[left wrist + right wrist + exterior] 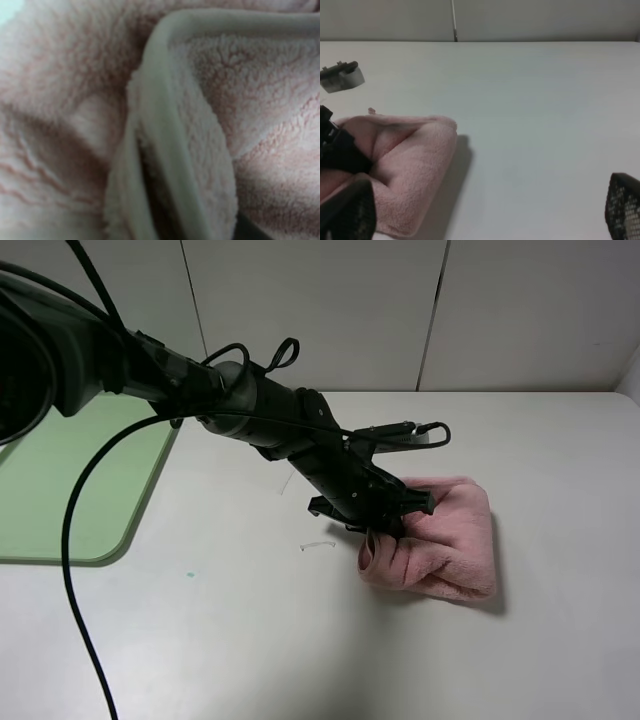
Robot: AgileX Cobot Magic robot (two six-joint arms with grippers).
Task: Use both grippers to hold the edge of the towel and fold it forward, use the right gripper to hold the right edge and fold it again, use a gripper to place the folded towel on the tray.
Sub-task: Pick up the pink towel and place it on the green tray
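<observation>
The white table (300,640) carries my light green tray (70,480) at its left edge. Well right of the tray lies the folded pink towel (450,540). My left gripper (385,530) pinches the towel's hem (170,150). My right gripper (485,220) spreads wide, empty, beside the towel.

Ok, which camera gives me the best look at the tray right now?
The exterior high view: the light green tray lies at the table's left edge, partly hidden behind the left arm. The left wrist view is filled with pink towel, and the right wrist view shows only towel, my left gripper and bare table.
</observation>
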